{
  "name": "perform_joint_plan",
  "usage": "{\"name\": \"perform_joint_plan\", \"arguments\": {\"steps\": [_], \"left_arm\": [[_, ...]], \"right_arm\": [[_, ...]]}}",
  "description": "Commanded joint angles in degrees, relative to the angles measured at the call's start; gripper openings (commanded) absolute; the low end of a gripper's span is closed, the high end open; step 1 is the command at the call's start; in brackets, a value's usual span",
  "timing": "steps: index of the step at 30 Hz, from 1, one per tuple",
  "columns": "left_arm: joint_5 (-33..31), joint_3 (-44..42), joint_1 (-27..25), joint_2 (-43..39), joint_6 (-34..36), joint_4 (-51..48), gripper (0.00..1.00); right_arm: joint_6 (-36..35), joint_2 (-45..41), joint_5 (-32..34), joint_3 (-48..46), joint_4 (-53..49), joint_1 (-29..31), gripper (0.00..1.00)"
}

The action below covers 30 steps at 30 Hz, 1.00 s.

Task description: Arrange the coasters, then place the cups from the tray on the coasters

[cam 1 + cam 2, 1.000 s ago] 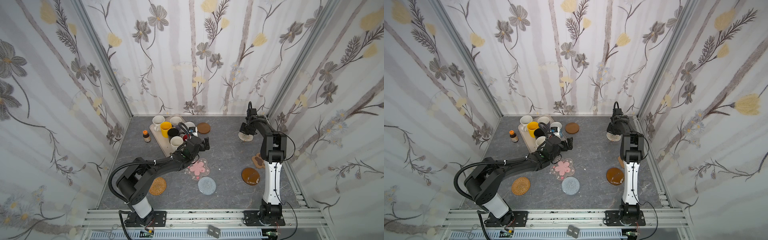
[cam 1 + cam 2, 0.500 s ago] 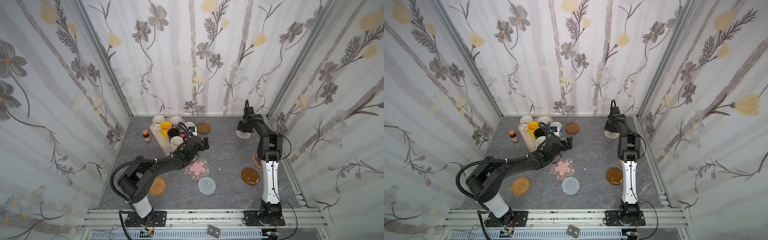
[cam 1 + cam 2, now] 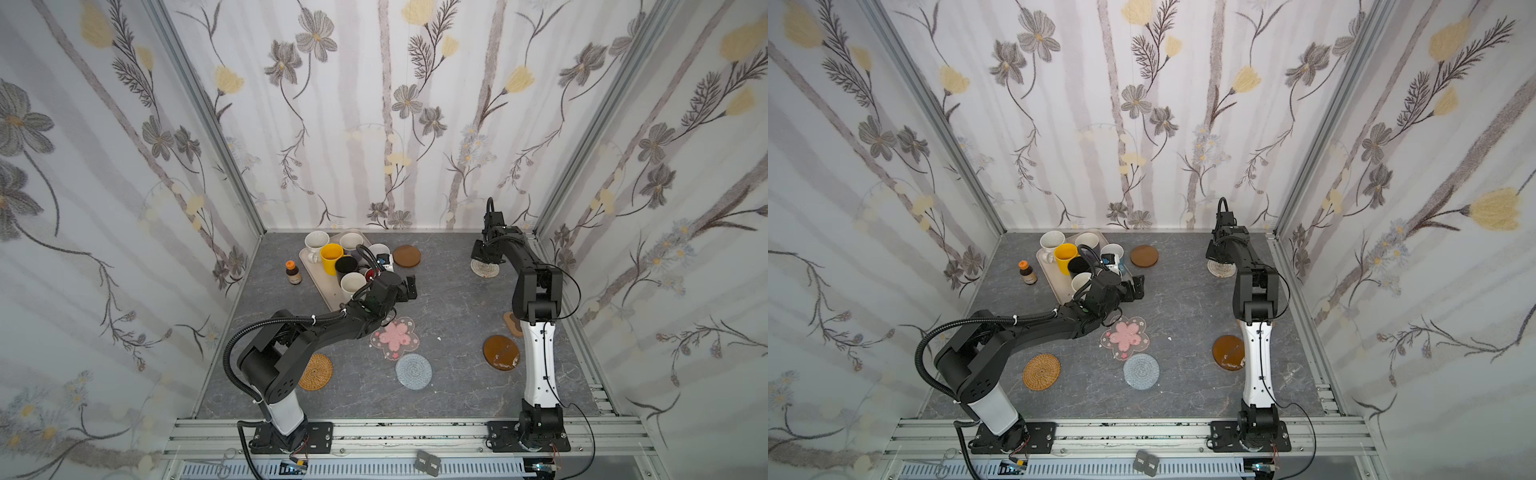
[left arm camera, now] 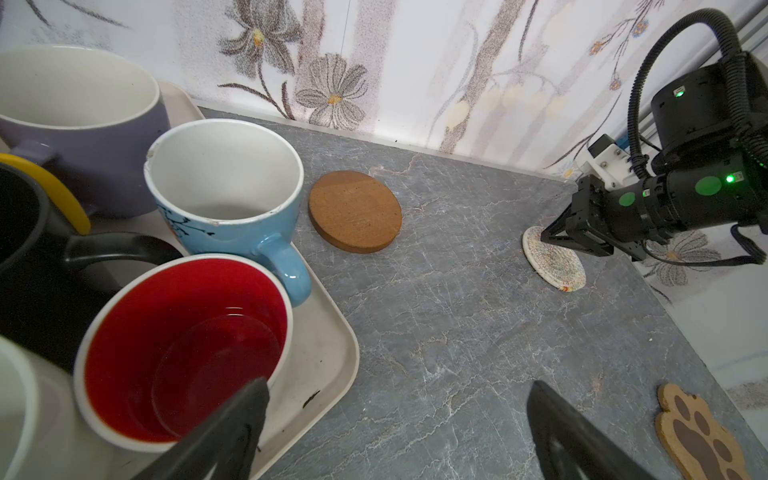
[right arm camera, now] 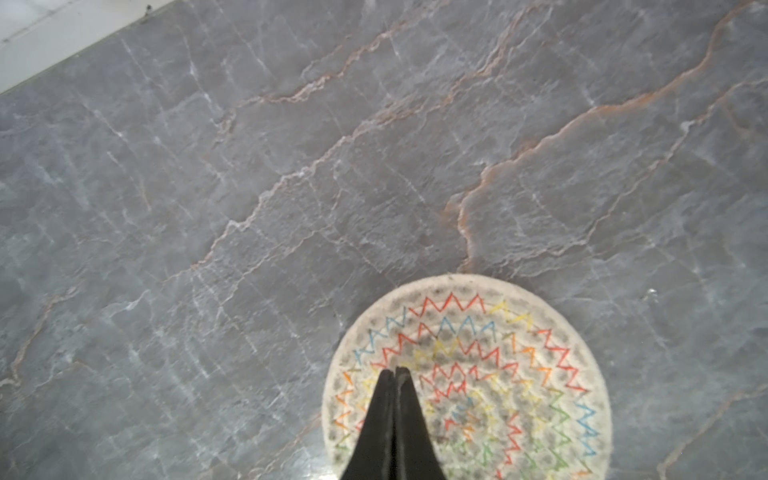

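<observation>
The right gripper (image 5: 395,372) is clenched, its two black tips pressed together with nothing between them. They point down at the cream woven coaster (image 5: 498,353), which lies flat on the grey table (image 5: 249,187) near the back right corner; whether the tips touch it cannot be told. Coloured zigzag stitching rings the coaster.

The left gripper (image 4: 395,399) is released, jaws spread wide and holding nothing, just beside the near corner of the tray (image 4: 332,357). The tray sits at the back left with the mugs crowded on it. The red-lined mug (image 4: 183,349) is nearest that gripper, and the light blue mug (image 4: 226,195) behind it bears a dark branch drawing.

The brown disc (image 3: 407,256) lies just right of the tray. The pink blossom mat (image 3: 395,337), grey-blue mat (image 3: 413,371) and rattan mat (image 3: 316,372) lie nearer the front, and the amber disc (image 3: 500,352) and paw mat (image 4: 698,436) are by the right arm.

A small brown bottle (image 3: 293,272) stands left of the tray; its label is too small to read.
</observation>
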Motion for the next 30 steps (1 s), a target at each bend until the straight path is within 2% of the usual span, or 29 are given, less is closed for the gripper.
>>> {"name": "perform_joint_plan", "arguments": {"steps": [1, 13, 17, 20, 25, 30], "left_arm": [[0.3, 0.6, 0.2, 0.4, -0.6, 1.3, 1.0], [1.3, 0.8, 0.7, 1.1, -1.2, 1.2, 1.0], [2.3, 0.8, 0.7, 0.8, -2.2, 1.2, 1.0], [3.2, 0.8, 0.6, 0.2, -3.0, 1.2, 1.0], [4.4, 0.0, 0.6, -1.1, -3.6, 1.2, 1.0], [5.3, -1.3, 0.6, -2.6, -4.5, 1.2, 1.0]], "right_arm": [[2.2, 0.7, -3.4, 0.6, 1.5, 1.0, 0.0], [7.6, 0.4, -10.6, 0.7, 8.4, 1.7, 0.0], [7.6, -3.5, -8.7, -0.4, 9.0, 2.1, 0.0], [8.5, -8.1, -6.4, -4.9, 10.3, 1.5, 0.0], [11.1, -16.4, -5.5, -18.9, 16.2, -1.2, 0.0], [12.4, -20.4, -4.5, -28.7, 20.7, -2.9, 0.0]]}}
